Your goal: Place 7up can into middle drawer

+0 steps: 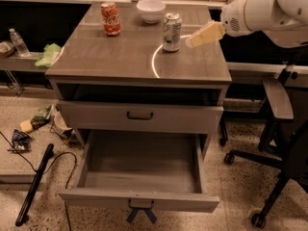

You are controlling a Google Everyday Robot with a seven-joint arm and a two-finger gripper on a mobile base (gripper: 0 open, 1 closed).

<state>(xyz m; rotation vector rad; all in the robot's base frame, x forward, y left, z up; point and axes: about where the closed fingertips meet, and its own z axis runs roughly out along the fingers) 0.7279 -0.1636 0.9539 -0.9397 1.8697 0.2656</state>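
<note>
The 7up can [171, 31], silver and green, stands upright on the cabinet top [120, 57], right of the middle. My gripper [192, 41] hangs just right of the can at about the height of its top, pale yellow, reaching in from the white arm [260, 13] at the upper right. It holds nothing. The middle drawer [139, 174] is pulled wide open below, its grey inside bare, with dark crossed strips on its front handle [140, 211].
A red Coca-Cola can [111, 19] and a white bowl [151, 10] stand at the back of the top. A shut drawer front with a black handle [139, 115] sits above the open one. An office chair [279, 129] is to the right; litter and a cable lie on the floor at left.
</note>
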